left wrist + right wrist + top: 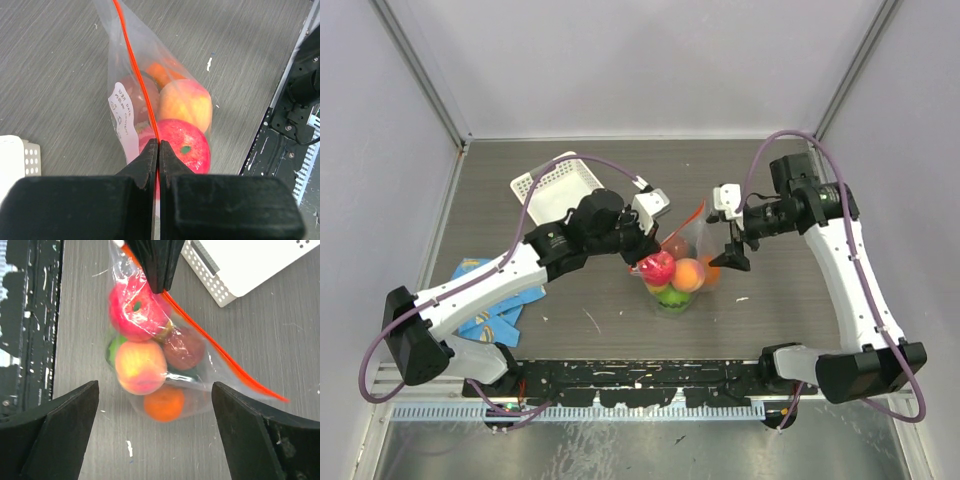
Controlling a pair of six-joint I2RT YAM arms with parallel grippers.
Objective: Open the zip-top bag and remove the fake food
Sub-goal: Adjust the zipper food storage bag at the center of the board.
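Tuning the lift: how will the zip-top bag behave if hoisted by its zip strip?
Likely floppy: the zip-top bag is thin crinkled film, its strip sagging. Probably sways bottom-heavy, the fake food bunched together. The left gripper, shut on the strip, might slip on slick plastic.

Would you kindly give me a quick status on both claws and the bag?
Left claw shut on zip-top bag at its strip. Right claw open, beside the bag. Fake food all inside. Nothing in the way.
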